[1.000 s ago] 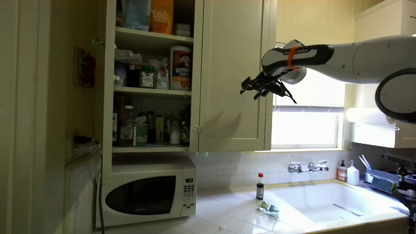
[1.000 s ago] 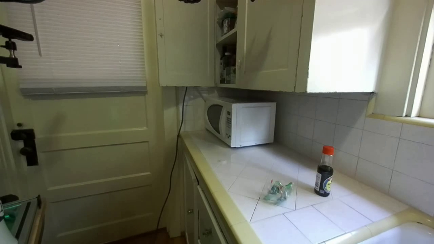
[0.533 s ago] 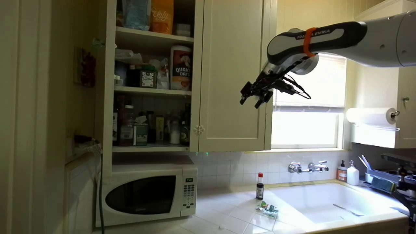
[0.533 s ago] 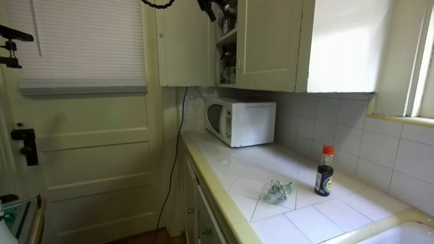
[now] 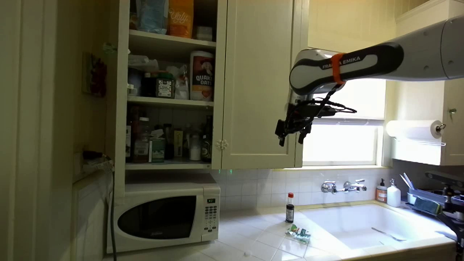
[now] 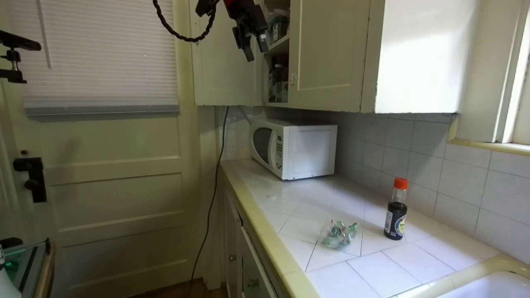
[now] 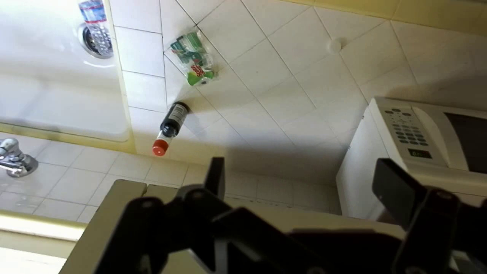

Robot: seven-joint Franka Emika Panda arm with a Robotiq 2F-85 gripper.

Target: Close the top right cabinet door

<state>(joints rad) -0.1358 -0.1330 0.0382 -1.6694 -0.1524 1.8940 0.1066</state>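
Gripper (image 5: 291,141), its fingers spread wide apart, points down in open air before the top right cabinet door (image 5: 259,79), whose knob-side edge runs just beside stocked shelves (image 5: 166,166); beneath the door's bottom edge, open room drops to the tiled countertop (image 5: 246,232).

In an exterior view the cabinet door (image 5: 259,83) stands just right of the shelves (image 5: 170,102), with the gripper (image 5: 291,141) in front of the door's lower right part. The window (image 5: 344,145) is right of the door. Below the shelves, the microwave (image 5: 163,215) sits on the counter (image 5: 246,232). To its right stands the bottle (image 5: 289,213), the packet (image 5: 298,235) in front of it. The sink (image 5: 344,224) lies further right, the faucet (image 5: 347,187) on the wall (image 5: 308,192) behind. In the wrist view, a second bottle (image 7: 98,32) lies in the sink, partly over the drain (image 7: 87,40)
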